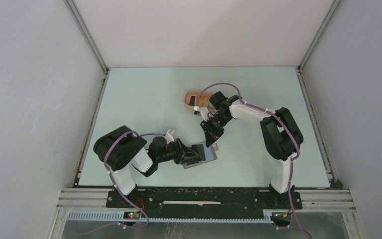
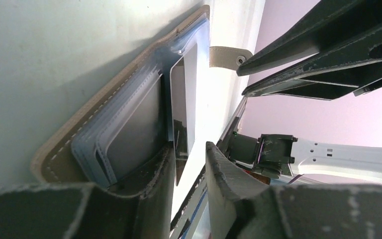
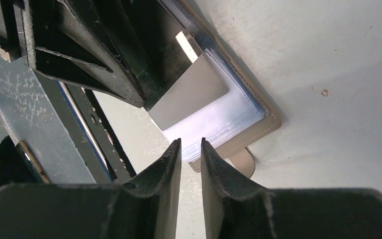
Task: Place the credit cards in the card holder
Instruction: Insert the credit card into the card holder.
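L claw (image 2: 188, 149) & R claw (image 3: 190, 144) both released, empty. Card (image 3: 189, 97) looks only half into wallet (image 3: 271, 122). Retracting L could drag it back out.

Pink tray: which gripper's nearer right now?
Right. The right gripper hovers at the card holder's far edge, on the side toward the pink tray. The left gripper is at the holder's left side, farther from the tray.

card (image 3: 186, 99) in card holder (image 3: 270, 123), tray (image 1: 191, 96) well behind
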{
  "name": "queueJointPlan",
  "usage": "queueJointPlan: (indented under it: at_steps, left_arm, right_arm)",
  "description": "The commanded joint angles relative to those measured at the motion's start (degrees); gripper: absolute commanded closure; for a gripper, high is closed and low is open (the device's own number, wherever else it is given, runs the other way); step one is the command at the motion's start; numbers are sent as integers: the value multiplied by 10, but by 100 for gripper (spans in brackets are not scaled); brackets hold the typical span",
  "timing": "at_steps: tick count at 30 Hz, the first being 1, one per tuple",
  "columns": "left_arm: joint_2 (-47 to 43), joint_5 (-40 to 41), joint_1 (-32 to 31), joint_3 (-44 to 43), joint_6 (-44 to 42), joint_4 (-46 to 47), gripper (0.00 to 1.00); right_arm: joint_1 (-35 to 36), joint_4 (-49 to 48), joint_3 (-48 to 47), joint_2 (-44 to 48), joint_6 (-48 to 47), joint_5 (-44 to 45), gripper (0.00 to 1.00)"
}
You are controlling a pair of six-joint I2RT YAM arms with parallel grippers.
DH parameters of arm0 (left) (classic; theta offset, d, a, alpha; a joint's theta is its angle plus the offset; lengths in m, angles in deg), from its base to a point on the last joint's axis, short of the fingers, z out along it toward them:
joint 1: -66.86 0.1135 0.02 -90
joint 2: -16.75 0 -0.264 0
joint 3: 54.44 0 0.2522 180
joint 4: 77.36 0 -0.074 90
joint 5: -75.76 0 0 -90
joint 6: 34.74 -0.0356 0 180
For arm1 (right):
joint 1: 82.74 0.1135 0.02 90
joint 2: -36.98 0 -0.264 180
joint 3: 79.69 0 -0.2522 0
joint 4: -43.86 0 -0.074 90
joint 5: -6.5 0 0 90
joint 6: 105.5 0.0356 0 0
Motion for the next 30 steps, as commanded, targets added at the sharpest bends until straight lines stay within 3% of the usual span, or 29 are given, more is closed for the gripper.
queueJointPlan:
  at_steps: [1,15,30]
  left_arm:
    - [-37,21,-3,-3,-22,-49,65]
    - [-138,44,-3,-34,-94,-248,59]
    - [-203,97,-9,-102,-176,-458,62]
  right_arm:
    - [-2,-2,-7,23,1,-22,71]
    - [-11,-12,-7,2,39,-115,74]
    - [-22,-15,-7,11,39,-90,76]
